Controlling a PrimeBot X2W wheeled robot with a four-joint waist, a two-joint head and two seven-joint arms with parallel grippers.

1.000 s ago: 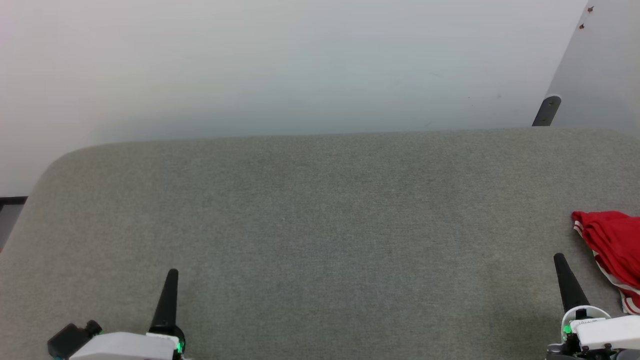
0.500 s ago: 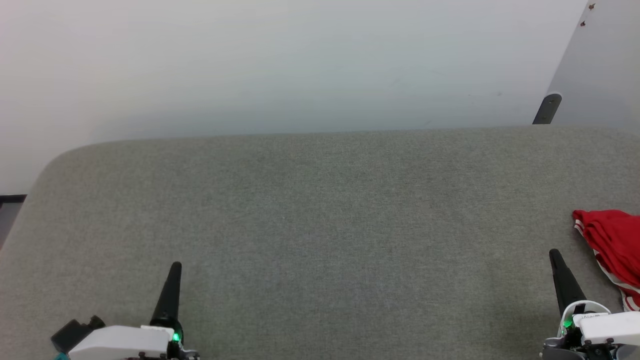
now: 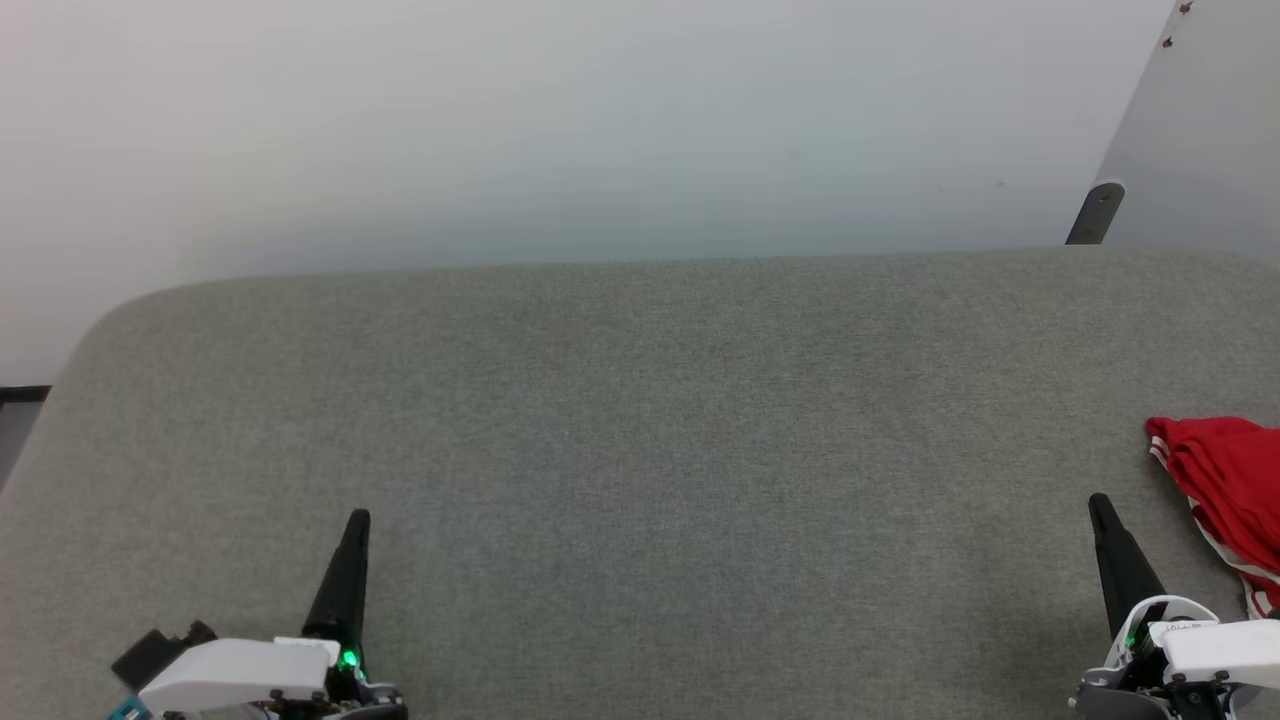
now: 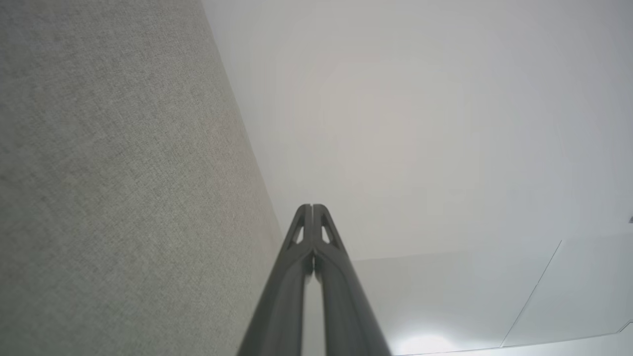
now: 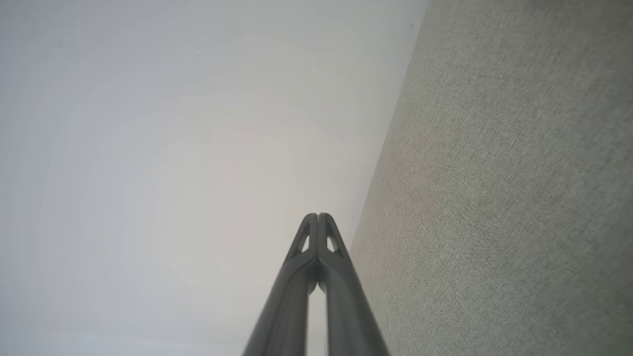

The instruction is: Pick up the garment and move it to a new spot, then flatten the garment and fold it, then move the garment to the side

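- Over at the right edge of the grey table (image 3: 640,400), the garment (image 3: 1225,480) lies bunched up, red with white striped trim and partly cut off by the border of the head view. It has not moved on the table since a second ago.
- Since then my left gripper (image 3: 357,518) has edged forward over the cloth top and slightly inward. Its fingers are pressed together and hold nothing.
- My right gripper (image 3: 1098,502) has also crept forward a little. Its fingers meet tip to tip, empty, near the garment but apart from it.
- My head camera has tipped a touch, so the table's far edge sits slightly higher in view.
- I count two grippers, one garment, one table, and one dark post (image 3: 1095,212) beyond the far right corner.
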